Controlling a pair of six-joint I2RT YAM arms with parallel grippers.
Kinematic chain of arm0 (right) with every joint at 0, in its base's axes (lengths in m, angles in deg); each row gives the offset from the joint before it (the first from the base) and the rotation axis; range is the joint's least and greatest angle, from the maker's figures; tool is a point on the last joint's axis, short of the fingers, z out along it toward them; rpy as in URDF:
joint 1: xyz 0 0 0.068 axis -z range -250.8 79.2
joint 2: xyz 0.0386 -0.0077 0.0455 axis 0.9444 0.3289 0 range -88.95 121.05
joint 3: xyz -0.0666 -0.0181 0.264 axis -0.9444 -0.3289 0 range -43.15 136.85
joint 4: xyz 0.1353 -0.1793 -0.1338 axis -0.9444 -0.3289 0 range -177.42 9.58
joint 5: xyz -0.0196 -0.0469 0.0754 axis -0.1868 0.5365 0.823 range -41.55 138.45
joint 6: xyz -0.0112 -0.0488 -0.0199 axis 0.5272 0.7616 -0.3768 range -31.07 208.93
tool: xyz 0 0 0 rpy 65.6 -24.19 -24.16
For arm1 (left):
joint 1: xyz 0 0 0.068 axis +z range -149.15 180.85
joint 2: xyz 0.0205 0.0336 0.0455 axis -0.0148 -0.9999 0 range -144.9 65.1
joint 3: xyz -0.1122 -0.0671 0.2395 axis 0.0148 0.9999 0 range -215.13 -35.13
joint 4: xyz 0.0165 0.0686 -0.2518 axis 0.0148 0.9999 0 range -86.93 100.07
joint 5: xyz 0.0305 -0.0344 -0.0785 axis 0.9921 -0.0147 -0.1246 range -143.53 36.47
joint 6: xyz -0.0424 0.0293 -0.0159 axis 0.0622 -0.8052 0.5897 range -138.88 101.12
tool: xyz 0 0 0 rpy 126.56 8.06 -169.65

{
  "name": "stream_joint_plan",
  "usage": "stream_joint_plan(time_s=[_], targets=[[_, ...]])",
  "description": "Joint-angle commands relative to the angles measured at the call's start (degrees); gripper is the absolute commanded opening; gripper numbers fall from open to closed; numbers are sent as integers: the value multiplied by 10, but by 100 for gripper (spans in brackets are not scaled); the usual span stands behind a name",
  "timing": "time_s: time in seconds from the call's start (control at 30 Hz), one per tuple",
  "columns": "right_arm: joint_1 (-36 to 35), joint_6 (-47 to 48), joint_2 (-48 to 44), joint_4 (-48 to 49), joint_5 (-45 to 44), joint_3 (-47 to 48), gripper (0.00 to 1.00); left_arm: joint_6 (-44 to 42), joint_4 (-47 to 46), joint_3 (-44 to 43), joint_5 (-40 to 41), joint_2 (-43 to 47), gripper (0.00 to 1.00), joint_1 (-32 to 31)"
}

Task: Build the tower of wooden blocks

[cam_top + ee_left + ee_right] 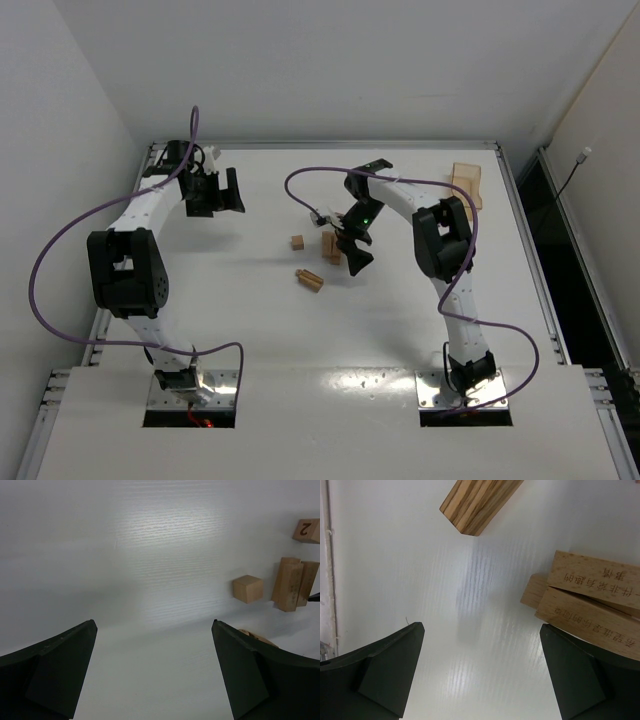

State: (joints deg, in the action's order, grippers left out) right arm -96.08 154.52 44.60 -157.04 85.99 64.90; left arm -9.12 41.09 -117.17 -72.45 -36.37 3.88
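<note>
while the wood block tower point(329, 245) is just a low pile of bars, a loose cube point(296, 241) sits just left of it and a striped bar point(310, 279) lies near its front. right gripper point(350, 256) is beside the pile, jaws spread, empty. left gripper point(217, 198) is well left of it, spread, empty.

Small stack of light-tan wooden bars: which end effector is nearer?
Right. The right end effector hangs beside the stack; the left end effector is well off to its left.
</note>
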Motion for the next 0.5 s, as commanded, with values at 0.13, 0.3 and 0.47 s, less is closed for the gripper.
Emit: stream_joint_plan(time_s=[0.13,0.3,0.47], targets=[[14,21,-82,4,23,-48,100,6,-14,-1,-10,12,100,-3],[31,10,-181,40,23,-122,91,6,-19,10,-10,23,100,-3],[13,-18,-259,58,54,-175,54,6,-24,21,-10,29,100,-3]])
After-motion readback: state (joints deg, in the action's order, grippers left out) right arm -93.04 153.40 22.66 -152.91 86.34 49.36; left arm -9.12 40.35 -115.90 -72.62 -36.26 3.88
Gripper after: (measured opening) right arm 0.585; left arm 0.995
